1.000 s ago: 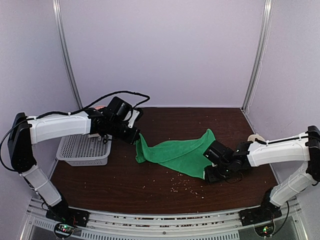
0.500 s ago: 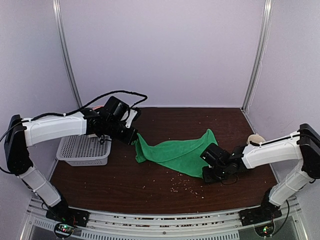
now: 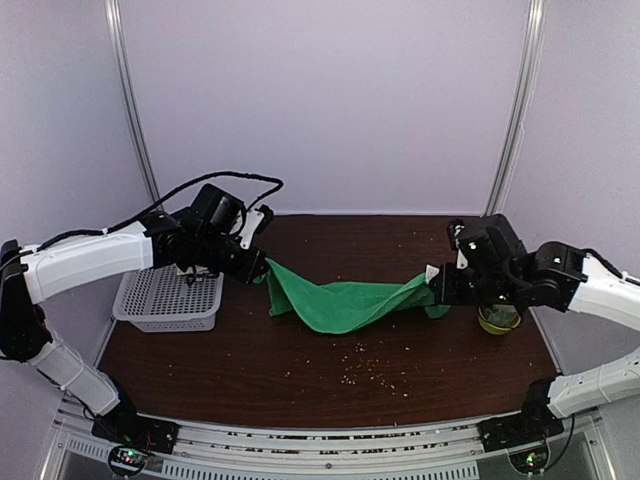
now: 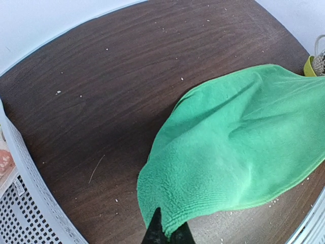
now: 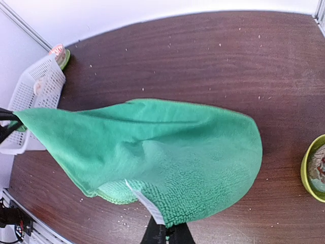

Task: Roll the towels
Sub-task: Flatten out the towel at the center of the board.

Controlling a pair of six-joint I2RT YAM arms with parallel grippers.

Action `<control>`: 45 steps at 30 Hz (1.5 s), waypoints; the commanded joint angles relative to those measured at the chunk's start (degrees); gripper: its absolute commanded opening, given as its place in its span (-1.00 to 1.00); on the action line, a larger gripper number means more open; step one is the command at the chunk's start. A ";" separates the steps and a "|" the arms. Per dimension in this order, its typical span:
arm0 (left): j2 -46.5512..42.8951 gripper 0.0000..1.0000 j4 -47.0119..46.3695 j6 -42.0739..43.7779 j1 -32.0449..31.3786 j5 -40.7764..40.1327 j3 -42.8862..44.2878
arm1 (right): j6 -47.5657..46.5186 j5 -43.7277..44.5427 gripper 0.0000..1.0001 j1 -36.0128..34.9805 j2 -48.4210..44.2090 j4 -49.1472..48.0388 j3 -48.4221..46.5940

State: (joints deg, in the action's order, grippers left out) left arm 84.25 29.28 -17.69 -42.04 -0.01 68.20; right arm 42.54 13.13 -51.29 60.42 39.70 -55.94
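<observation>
The bright green towel [image 3: 340,300] hangs stretched between my two grippers, sagging in the middle just above the dark table. My left gripper [image 3: 262,272] is shut on its left corner; in the left wrist view the fingertips [image 4: 167,235] pinch the hem of the towel [image 4: 238,142]. My right gripper [image 3: 432,285] is shut on the right corner, and the right wrist view shows it [image 5: 166,231] clamped on the towel's [image 5: 167,147] edge beside a white label [image 5: 144,203]. A small pinkish patch [image 4: 4,161] shows by the basket; too little shows to tell what it is.
A white perforated basket [image 3: 165,298] stands at the table's left side, under my left arm. A yellow-green bowl [image 3: 497,320] sits at the right, below my right wrist. Small crumbs [image 3: 370,368] are scattered on the table [image 3: 250,350] in front of the towel.
My right gripper has shut on the towel's right corner and risen up and back to the right. The towel has come off the table and sags in the middle. My left arm has shifted slightly left.
</observation>
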 commanded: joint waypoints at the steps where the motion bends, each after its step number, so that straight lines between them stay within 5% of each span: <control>1: -3.40 -1.00 0.69 0.29 0.29 0.13 -1.40 | -0.98 5.60 -1.00 0.53 -3.93 8.78 -4.56; 11: -15.98 -1.00 8.83 6.03 0.02 -0.96 5.55 | -6.51 11.97 -1.00 1.27 -7.46 19.11 -26.54; 18: -23.29 -1.00 6.96 6.10 -0.27 0.53 5.07 | -9.01 11.82 -1.00 2.69 -6.81 17.62 -27.03; 25: -9.65 -1.00 5.92 6.73 1.74 -7.78 14.35 | -10.69 -1.96 -1.00 17.00 2.20 3.79 -22.99; 33: 6.80 -1.00 7.73 13.38 4.00 -11.36 39.22 | -16.32 -3.51 -1.00 23.95 15.81 3.20 -40.80; 37: 4.85 -1.00 3.97 12.40 4.00 -8.90 30.99 | -16.93 -3.69 -1.00 23.95 14.97 2.06 -36.11; 42: 1.26 -1.00 -3.78 3.96 3.87 -4.55 8.17 | -13.07 -5.74 -1.00 23.95 8.70 -6.64 -13.04; 45: 1.50 -0.60 -6.57 -0.52 2.57 -3.79 -2.48 | -9.63 -8.51 -1.00 23.78 5.13 -11.41 0.42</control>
State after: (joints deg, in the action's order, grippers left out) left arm 83.96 27.31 -11.03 -38.35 -6.63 77.43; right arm 28.73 8.29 -27.55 67.59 33.58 -69.73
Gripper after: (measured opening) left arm 0.094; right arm 0.027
